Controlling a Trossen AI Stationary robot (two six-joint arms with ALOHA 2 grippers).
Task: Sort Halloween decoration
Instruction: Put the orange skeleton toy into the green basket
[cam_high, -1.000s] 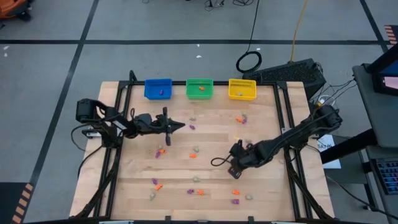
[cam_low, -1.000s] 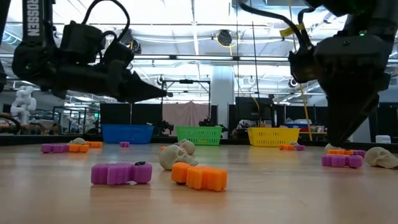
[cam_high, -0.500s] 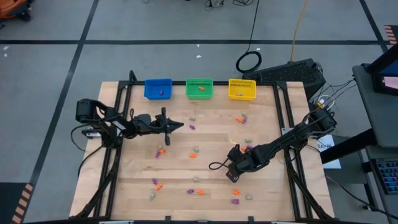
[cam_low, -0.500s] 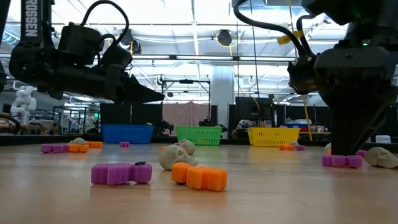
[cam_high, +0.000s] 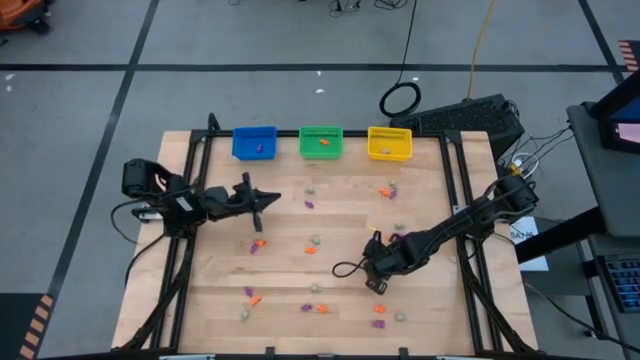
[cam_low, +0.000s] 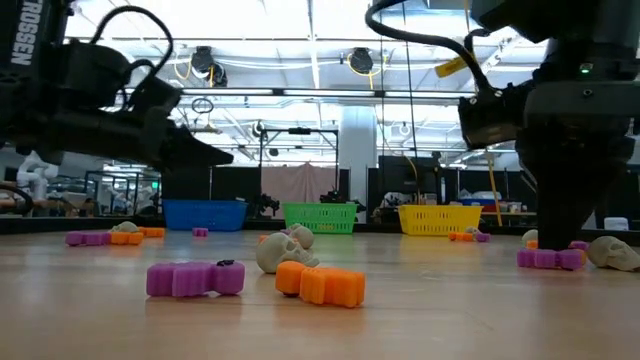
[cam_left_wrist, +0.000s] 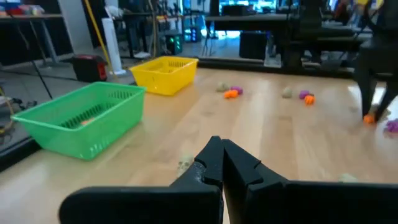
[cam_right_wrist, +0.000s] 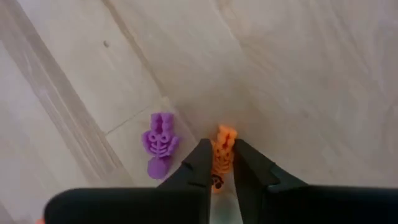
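Right wrist view showed the right gripper (cam_right_wrist: 219, 163) down at the counter (cam_right_wrist: 311, 74) with its fingers (cam_right_wrist: 198, 163) pinching an orange trinket (cam_right_wrist: 222, 149), a purple trinket (cam_right_wrist: 160, 143) lying just beside it. High view put that gripper (cam_high: 374, 283) right of centre in the lower half of the frame, with the other purple, orange and pale trinkets scattered over the wood and a few in the blue bin (cam_high: 254, 142), green bin (cam_high: 321, 141) and yellow bin (cam_high: 389, 143) along the top edge. Left wrist view showed the left gripper (cam_left_wrist: 219, 163) with fingers pressed together and empty, hanging above the counter's left side in the high view (cam_high: 262, 197).
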